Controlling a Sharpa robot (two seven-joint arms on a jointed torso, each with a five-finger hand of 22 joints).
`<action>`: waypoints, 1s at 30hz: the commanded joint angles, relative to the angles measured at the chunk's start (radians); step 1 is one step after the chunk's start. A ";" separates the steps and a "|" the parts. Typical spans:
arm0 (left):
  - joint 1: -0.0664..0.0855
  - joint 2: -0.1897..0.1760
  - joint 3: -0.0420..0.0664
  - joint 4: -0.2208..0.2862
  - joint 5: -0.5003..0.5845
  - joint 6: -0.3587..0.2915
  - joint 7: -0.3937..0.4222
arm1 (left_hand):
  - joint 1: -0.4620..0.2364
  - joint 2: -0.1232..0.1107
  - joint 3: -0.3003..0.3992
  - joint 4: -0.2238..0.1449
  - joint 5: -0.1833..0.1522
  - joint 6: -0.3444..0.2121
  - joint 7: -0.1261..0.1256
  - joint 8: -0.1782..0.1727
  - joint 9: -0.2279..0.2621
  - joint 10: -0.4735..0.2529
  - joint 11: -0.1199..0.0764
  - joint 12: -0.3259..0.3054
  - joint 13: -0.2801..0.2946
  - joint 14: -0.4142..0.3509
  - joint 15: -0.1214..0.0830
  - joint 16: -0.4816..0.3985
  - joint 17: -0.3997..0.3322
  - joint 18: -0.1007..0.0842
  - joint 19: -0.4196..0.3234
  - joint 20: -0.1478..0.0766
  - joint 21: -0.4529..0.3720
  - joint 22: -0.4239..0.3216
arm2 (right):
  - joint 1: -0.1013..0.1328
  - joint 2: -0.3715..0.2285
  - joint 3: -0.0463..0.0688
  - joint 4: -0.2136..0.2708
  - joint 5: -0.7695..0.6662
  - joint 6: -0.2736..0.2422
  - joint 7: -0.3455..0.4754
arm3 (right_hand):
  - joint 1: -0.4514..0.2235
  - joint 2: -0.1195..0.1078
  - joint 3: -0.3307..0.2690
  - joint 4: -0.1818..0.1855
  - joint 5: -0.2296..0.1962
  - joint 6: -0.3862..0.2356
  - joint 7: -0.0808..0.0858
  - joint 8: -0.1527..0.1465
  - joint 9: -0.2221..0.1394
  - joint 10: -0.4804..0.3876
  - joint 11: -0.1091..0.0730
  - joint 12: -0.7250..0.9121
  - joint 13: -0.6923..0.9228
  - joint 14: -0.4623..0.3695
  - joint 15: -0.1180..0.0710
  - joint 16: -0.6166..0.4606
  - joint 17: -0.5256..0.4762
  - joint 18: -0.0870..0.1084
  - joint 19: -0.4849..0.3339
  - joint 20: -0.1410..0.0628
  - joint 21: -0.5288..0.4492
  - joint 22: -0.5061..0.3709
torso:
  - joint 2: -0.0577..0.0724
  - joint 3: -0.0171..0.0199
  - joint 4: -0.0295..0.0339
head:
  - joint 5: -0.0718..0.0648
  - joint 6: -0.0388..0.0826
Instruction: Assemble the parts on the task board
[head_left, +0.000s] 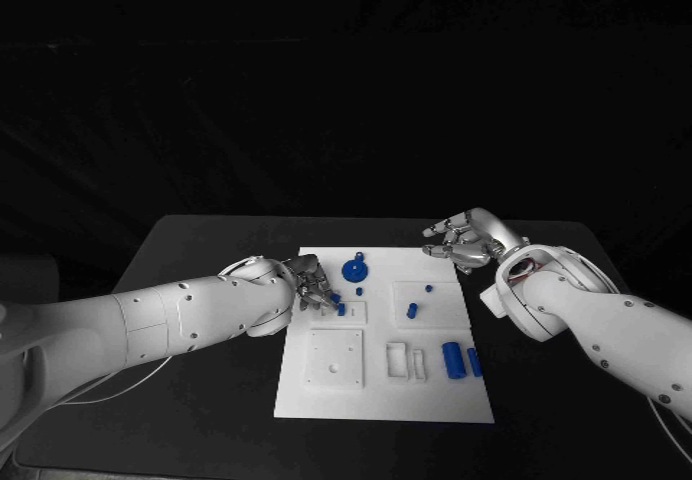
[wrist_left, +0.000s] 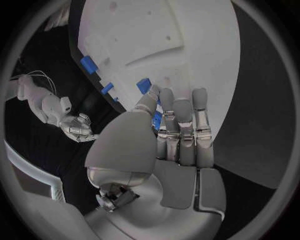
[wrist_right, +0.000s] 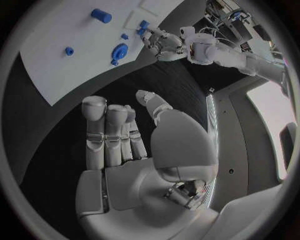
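Head view: white task board (head_left: 433, 400) in the middle of the black table (head_left: 188, 240), blue parts scattered over it. Left hand (head_left: 306, 290) down on the board's left side, fingertips at a small blue part (head_left: 336, 299) by a raised square block. Round blue part with a stem (head_left: 356, 270) lying near the board's far edge; two small blue pieces (head_left: 417, 305) at a square block in the middle; two blue cylinders (head_left: 462, 360) lying loose near the right edge. Right hand (head_left: 464, 240) off the board's far right corner, over the bare table, fingers loosely curled, holding nothing.

Left wrist view: left hand (wrist_left: 178, 132) over the board, fingers close together and stretched toward a small blue part (wrist_left: 156, 111) tucked against the thumb (held or merely touched, cannot tell). More blue pieces (wrist_left: 89, 64) along the board's edge.

Right wrist view: right hand (wrist_right: 125, 135) empty, fingers side by side and a little bent, thumb apart. Round blue part (wrist_right: 119, 51) and loose cylinder (wrist_right: 100, 15) out on the board (wrist_right: 56, 75).

Early going, by the look of it: most parts lying loose, cylinders and round piece not yet seated, one small part in hand or nearly so.
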 joint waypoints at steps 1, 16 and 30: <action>-0.006 0.006 -0.002 -0.002 0.002 -0.010 0.009 | 0.006 0.012 -0.001 -0.010 0.005 0.006 0.000 -0.006 -0.001 -0.001 0.005 0.006 0.002 0.004 0.002 0.008 0.003 0.001 0.005 -0.002 0.007 0.019 | -0.001 0.001 0.000 0.001 -0.009 0.013 0.007 | -0.009 0.001 0.003 0.002 0.000 0.005 0.002 0.000 -0.001 -0.003 0.000 0.000 0.001 -0.006 -0.003 -0.002 0.001 0.011 0.023 0.000 -0.001 0.080 | 0.000 0.0002 0.0011 | -0.001 -0.001; -0.013 0.014 -0.002 -0.010 -0.010 -0.019 0.012 | 0.015 0.020 0.011 -0.009 0.021 0.015 -0.002 -0.005 0.000 0.000 0.002 0.017 0.010 0.007 -0.001 0.021 0.008 0.001 0.004 -0.005 0.025 0.020 | -0.001 0.002 0.000 0.000 -0.009 0.016 0.006 | -0.010 0.001 0.004 0.003 0.000 0.006 0.002 0.000 -0.001 -0.002 -0.001 0.000 0.001 -0.006 -0.003 -0.002 0.001 0.011 0.024 0.000 0.000 0.080 | 0.000 -0.0001 -0.0004 | 0.000 0.000; -0.014 0.002 -0.002 -0.007 0.049 -0.011 0.039 | 0.040 0.110 0.109 -0.126 0.036 0.066 -0.007 -0.027 -0.001 -0.014 0.002 0.027 0.018 0.001 -0.002 0.029 0.012 0.007 -0.021 -0.006 0.068 0.021 | -0.003 0.002 0.000 -0.003 -0.010 0.019 0.005 | -0.010 0.001 0.004 0.003 0.000 0.006 0.002 0.000 -0.001 -0.002 -0.001 0.000 0.001 -0.006 -0.003 -0.002 0.001 0.011 0.024 0.000 0.000 0.080 | -0.001 -0.0007 0.0006 | -0.001 0.002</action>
